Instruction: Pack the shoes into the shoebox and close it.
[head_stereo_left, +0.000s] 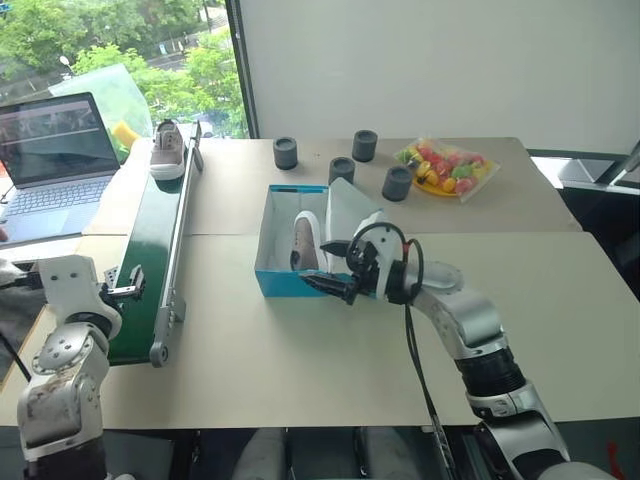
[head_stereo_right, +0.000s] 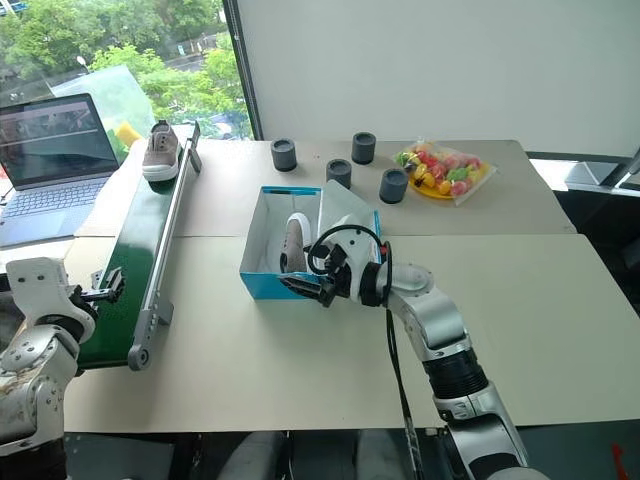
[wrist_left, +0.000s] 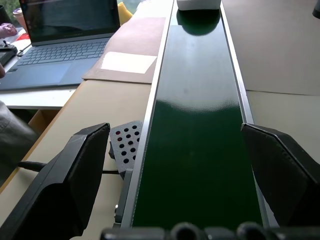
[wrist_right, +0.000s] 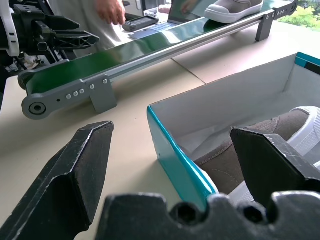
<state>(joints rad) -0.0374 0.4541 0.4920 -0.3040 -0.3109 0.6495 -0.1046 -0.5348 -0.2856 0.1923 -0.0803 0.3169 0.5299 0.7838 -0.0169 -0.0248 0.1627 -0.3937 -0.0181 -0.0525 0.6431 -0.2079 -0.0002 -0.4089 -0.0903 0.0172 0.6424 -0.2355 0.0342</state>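
We see the turquoise-blue cardboard shoebox (head_stereo_left: 290, 284) standing open on the beige table (head_stereo_left: 300, 370), with its whitish lid (head_stereo_left: 345, 212) raised at the right side. One grey low-top sneaker with a white rubber sole (head_stereo_left: 305, 243) lies already inside the box. The second grey sneaker (head_stereo_left: 167, 148) stands on the far end of the long green conveyor belt (head_stereo_left: 150, 255), beside the open laptop (head_stereo_left: 55, 160).

Our right gripper (head_stereo_left: 330, 283) hangs at the near rim of the box, and its two black fingers are wide apart and hold nothing. Our left gripper (head_stereo_left: 128, 282) is at the near end of the conveyor, also with the fingers spread and empty.

We judge that the sneaker on the belt is light and a little soft in the upper part, while the sole is stiffer and not slippery. A good place to take it is across the middle, over the laces, or at the heel collar. The cardboard lid seems thin and bends easily, so we should push it down at its free edge, gently.
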